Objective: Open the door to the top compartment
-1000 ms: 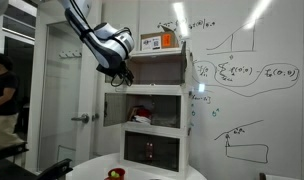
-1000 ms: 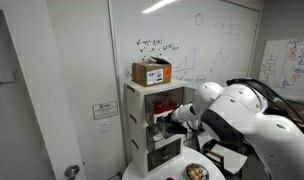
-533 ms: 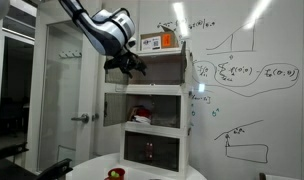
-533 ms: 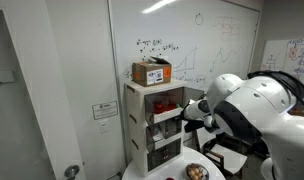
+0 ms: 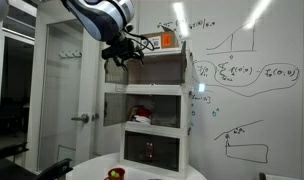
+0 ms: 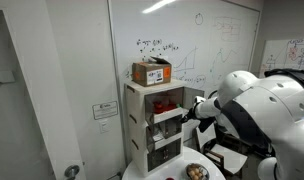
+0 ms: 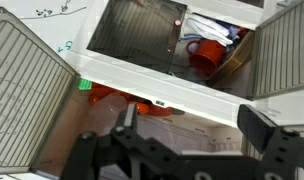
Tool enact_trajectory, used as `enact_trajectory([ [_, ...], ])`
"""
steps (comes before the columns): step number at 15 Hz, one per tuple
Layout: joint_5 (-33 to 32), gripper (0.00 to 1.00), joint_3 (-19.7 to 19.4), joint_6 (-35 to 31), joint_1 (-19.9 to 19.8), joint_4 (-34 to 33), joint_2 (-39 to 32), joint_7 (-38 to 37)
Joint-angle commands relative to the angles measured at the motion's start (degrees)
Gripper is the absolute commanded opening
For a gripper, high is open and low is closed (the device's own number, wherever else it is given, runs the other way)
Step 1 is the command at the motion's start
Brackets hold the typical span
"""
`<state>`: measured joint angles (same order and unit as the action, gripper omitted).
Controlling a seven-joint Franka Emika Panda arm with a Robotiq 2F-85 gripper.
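Cabinet frame [image 5: 152, 92] white, smooth, matt, painted-looking; door panels [image 7: 27, 95] grey, finely ribbed or meshed, cannot tell which, with grey edges; box [image 6: 152, 72] brown cardboard, dull, with a paper label; wall board [image 5: 247, 95] white, glossy, reflecting ceiling lights; arm shell [image 6: 257, 110] smooth white plastic, slight sheen; pincer [image 7: 195, 122] black, matt; red vessel [image 7: 204, 58] looks like glossy plastic.

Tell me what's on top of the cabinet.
A brown cardboard box with a white label stands on the cabinet; both exterior views show it. What the box holds cannot be seen.
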<state>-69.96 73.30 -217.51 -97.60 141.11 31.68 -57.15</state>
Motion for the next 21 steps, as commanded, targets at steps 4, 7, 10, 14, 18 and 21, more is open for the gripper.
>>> enact_trajectory([
  [4, 1.06, 1.0, -2.65, 8.7, 6.61, 1.82, -7.81, 5.59],
  [7, -6.83, 1.0, -3.27, 17.75, 10.93, 1.7, -22.36, 6.21],
  [10, -17.85, 1.0, 0.79, 22.2, 8.36, 2.36, -30.19, 2.23],
  [14, -19.47, 1.0, -9.93, 29.48, 17.56, 11.8, -35.44, 12.01],
  [18, -17.63, 1.0, -17.64, 38.74, 23.05, 15.83, -40.77, 23.09],
  [21, -11.25, 1.0, -30.21, 42.84, 36.45, 14.99, -46.81, 35.22],
])
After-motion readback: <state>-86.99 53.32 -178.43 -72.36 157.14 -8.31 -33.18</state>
